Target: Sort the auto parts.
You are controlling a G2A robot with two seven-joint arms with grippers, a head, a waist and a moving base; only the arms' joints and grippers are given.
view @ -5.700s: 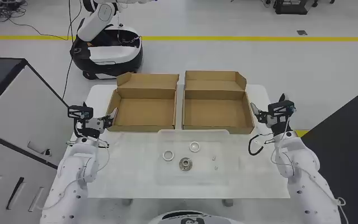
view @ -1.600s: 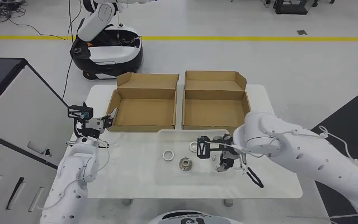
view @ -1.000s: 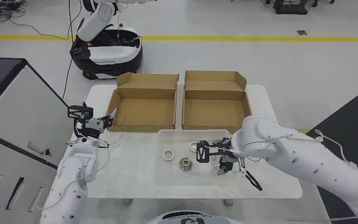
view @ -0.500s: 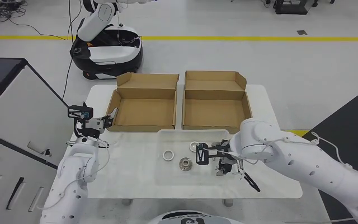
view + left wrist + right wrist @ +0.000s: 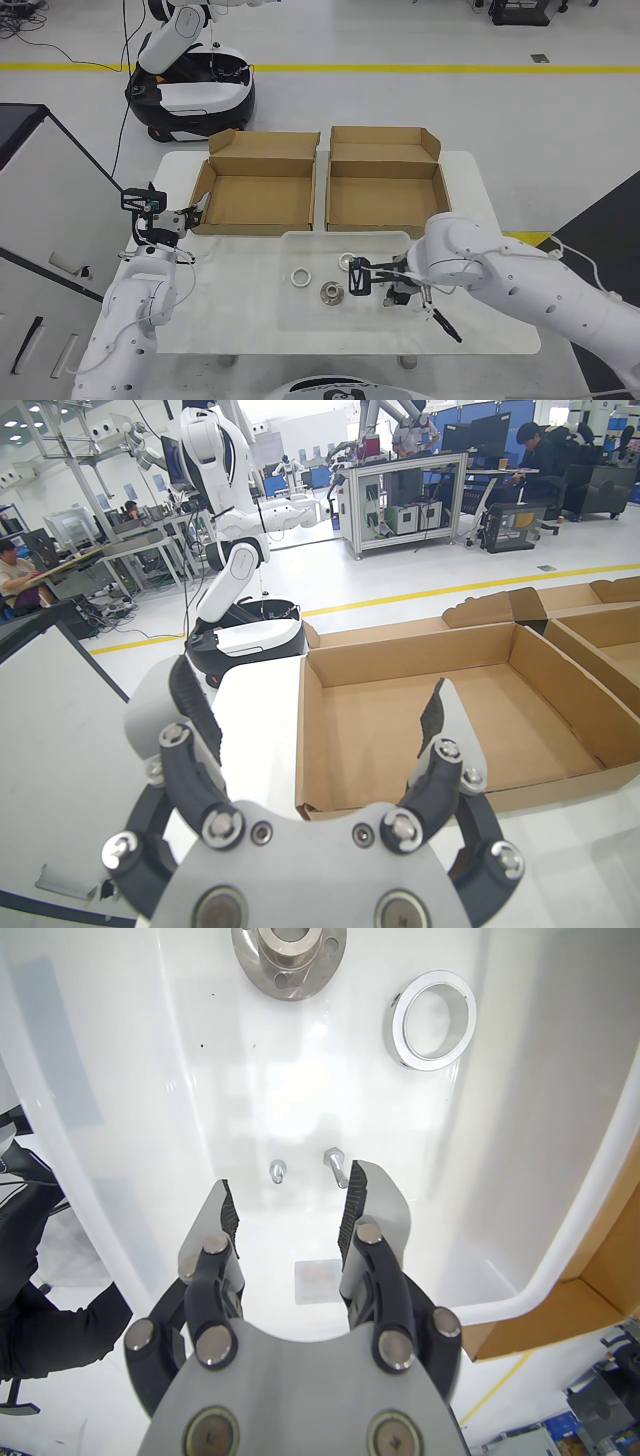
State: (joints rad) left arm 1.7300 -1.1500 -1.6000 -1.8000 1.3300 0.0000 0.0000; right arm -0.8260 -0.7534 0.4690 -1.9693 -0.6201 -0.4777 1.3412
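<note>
The right gripper [image 5: 292, 1190] hangs open over the white tray [image 5: 530, 1168]. The short bolt [image 5: 276, 1171] and the long bolt [image 5: 336, 1168] lie just ahead, the long one beside one finger. Beyond them there is room on the tray floor, until the ring [image 5: 432, 1020] and the flange [image 5: 289, 958]. Tray walls rise on both sides.

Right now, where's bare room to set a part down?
Both cardboard boxes are bare: left box, right box. In the tray, the strip between flange and near rim is free. Crowded: rings, flange, and bolts at the open right gripper.
</note>
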